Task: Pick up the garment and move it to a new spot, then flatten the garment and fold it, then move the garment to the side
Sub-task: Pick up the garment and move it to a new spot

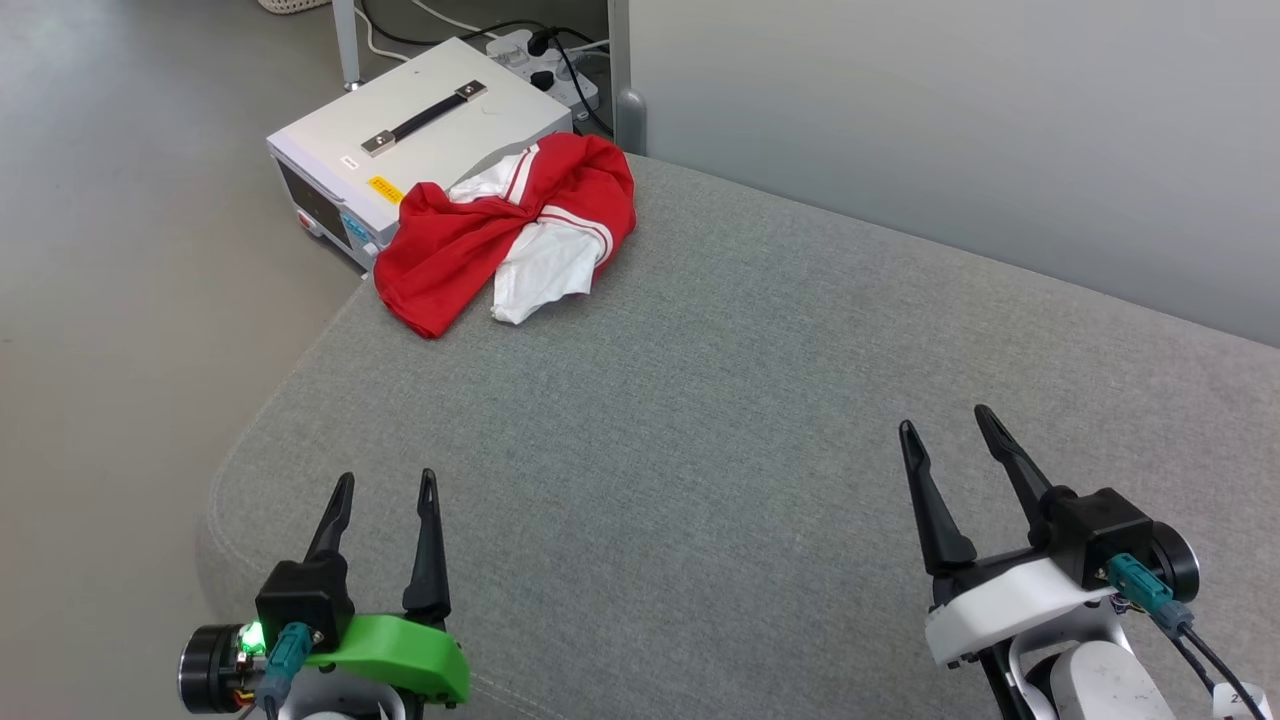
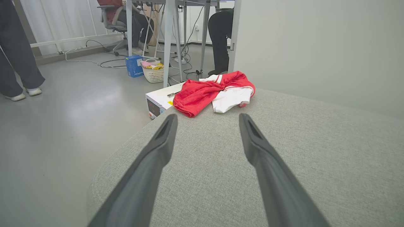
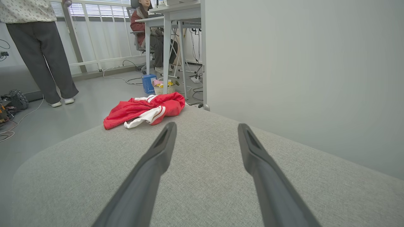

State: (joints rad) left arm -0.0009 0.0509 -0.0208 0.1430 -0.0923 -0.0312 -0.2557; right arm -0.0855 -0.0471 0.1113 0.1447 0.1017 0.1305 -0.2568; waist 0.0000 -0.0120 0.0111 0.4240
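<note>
While one garment (image 1: pixel 450 250) lies crumpled on the grey cushion (image 1: pixel 700 450), the two tools, left tool (image 1: pixel 387 476) and right tool (image 1: pixel 944 417), gape empty.

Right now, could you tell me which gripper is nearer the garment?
Left. The left gripper is nearly straight below the garment in the head view; the right gripper is farther, off to its right.

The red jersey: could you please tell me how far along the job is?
Nothing looks done yet: the red jersey lies crumpled at the far corner of the grey cushion. Nothing is in hand: the left tool and right tool stand open and empty, well short of it. Picking up, moving, flattening, folding and setting aside all remain.
</note>
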